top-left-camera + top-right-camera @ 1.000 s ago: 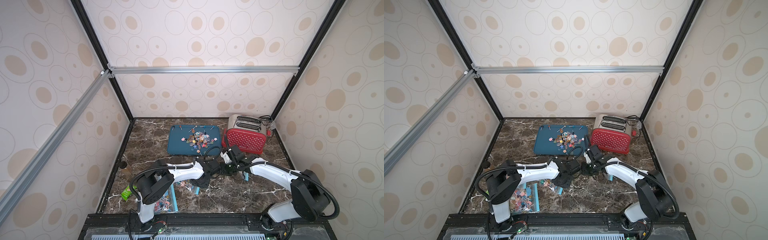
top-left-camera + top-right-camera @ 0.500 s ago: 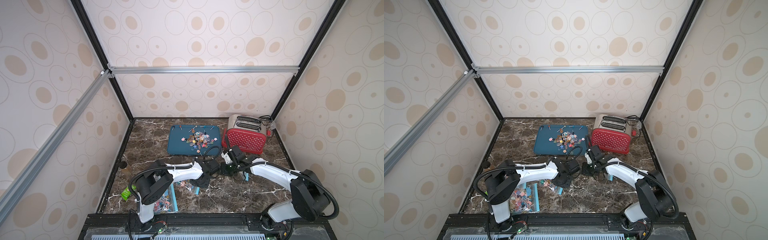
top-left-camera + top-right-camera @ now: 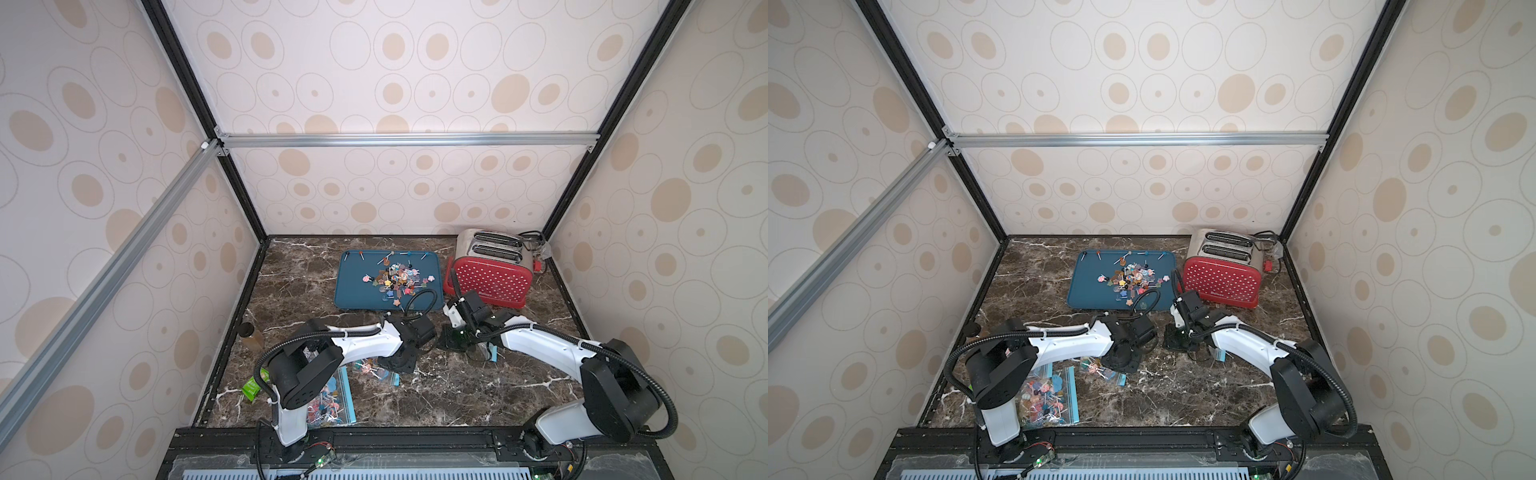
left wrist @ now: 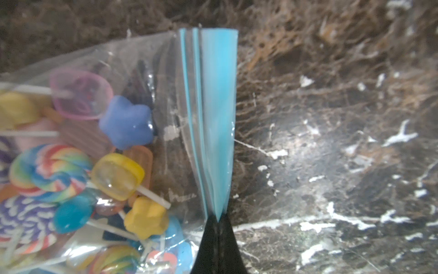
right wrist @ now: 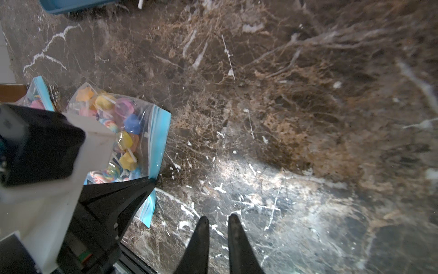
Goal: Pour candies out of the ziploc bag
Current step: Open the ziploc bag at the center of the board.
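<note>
On the surface point(image 3: 457, 395), left fingers point(image 4: 206, 251) pinched partway along the bag's point(image 4: 166, 71) zip strip point(image 4: 218, 118), which ran on to both sides of them; candies point(image 4: 118, 175) lay inside. Slightly spread, right fingers point(image 5: 199, 246) hovered empty nearby. Count: two filled bags, one tray point(image 3: 353, 295) beyond them with loose candies.

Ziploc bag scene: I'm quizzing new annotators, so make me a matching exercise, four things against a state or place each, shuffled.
Things:
1. left gripper
2. right gripper
3. blue tray
4. red toaster

States or places:
A. holds a loose pile of candies
B. fingers slightly apart, nothing between them
C. stands at the back, beside the tray
D. fingers shut on the blue edge of the ziploc bag

Pairs: 1-D, 2-B, 3-A, 4-C.
</note>
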